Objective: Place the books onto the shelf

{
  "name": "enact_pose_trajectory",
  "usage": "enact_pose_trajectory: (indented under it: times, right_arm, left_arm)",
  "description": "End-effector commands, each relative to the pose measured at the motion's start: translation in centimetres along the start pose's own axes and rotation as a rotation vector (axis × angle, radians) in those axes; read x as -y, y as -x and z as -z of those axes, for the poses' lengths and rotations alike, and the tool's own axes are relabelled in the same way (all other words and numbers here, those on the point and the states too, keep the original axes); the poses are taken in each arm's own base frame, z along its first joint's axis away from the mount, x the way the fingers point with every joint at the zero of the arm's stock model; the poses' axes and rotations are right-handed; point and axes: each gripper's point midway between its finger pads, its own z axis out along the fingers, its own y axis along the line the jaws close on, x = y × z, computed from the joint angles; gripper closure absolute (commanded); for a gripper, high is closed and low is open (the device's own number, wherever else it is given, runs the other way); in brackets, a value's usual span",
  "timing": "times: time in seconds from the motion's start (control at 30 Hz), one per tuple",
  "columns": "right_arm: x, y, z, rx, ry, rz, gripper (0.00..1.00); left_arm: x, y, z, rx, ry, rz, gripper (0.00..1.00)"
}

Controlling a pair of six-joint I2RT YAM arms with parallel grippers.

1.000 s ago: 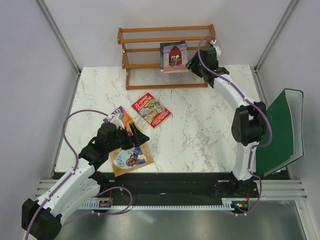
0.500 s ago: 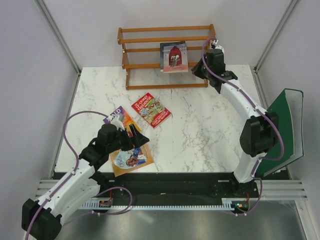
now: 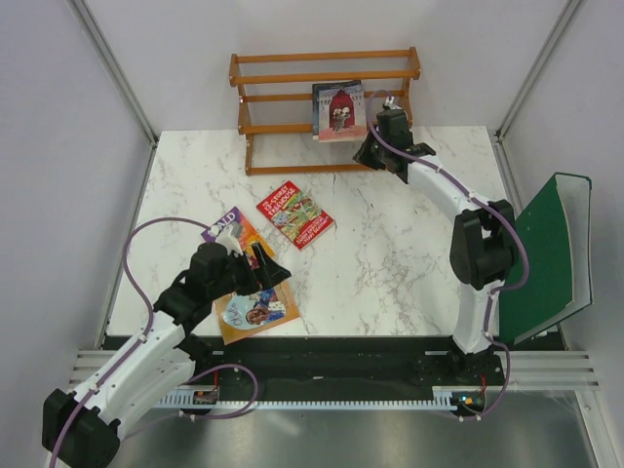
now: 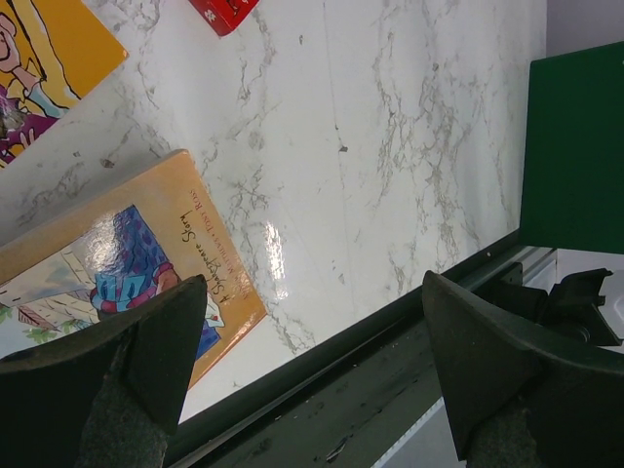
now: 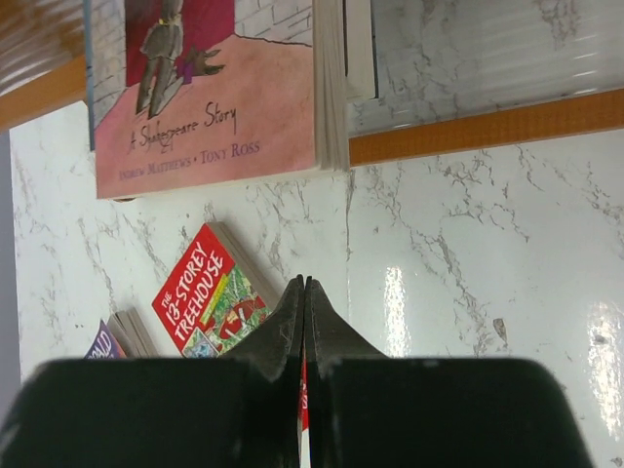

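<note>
The pink book [image 3: 340, 110] [image 5: 214, 97] leans upright on the lowest tier of the wooden shelf [image 3: 292, 97] [image 5: 487, 127], with a dark book [image 3: 319, 102] behind it. My right gripper [image 3: 363, 151] [image 5: 304, 283] hangs just in front of it, shut and holding nothing. Flat on the table lie the red book [image 3: 294, 214] [image 5: 205, 292], the purple-orange book [image 3: 234, 229] [image 4: 39, 58] and the orange book [image 3: 255, 310] [image 4: 107, 253]. My left gripper [image 3: 269, 265] [image 4: 312, 292] hovers open over the orange book's right edge.
A large green binder [image 3: 546, 253] [image 4: 575, 146] leans beyond the table's right edge, beside the right arm. A dark rail [image 4: 370, 390] runs along the table's near edge under my left gripper.
My right gripper's jaws have closed, and it swung right, then back left and down in front of the shelf's lowest rail. The left arm and the books have not moved.
</note>
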Motion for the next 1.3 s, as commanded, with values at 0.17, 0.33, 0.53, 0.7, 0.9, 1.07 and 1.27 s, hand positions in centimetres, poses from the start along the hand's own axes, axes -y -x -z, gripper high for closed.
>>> enact_pose_trajectory:
  times: [0.17, 0.33, 0.53, 0.7, 0.9, 1.07, 1.27]
  right_arm:
    - [-2.9, 3.0, -2.1, 0.061, 0.060, -0.035, 1.00]
    - [-4.1, 3.5, -2.9, 0.071, 0.082, -0.045, 1.00]
    - [-4.8, 4.1, -4.1, 0.081, 0.096, -0.070, 1.00]
    - [-5.2, 4.5, -5.0, 0.086, 0.105, -0.081, 0.99]
    - [-4.7, 4.0, -4.6, 0.076, 0.093, -0.070, 0.99]
    - [-4.1, 2.2, -1.8, 0.041, 0.082, -0.035, 0.93]
    - [-2.9, -4.7, 1.9, -0.037, 0.092, 0.030, 0.54]
  left_arm:
    - [0.4, 0.3, 0.1, 0.016, -0.027, -0.044, 0.04]
    - [0.3, 0.2, 0.0, 0.014, -0.021, -0.046, 0.03]
    - [0.2, 0.2, 0.0, 0.013, -0.020, -0.048, 0.04]
    - [0.2, 0.3, 0.1, 0.013, -0.016, -0.055, 0.04]
    - [0.0, 0.2, 0.1, 0.012, -0.008, -0.061, 0.03]
    - [-0.5, 0.5, -0.3, 0.017, 0.024, -0.054, 0.02]
    - [-2.0, 1.1, -1.9, -0.023, 0.139, -0.051, 0.02]
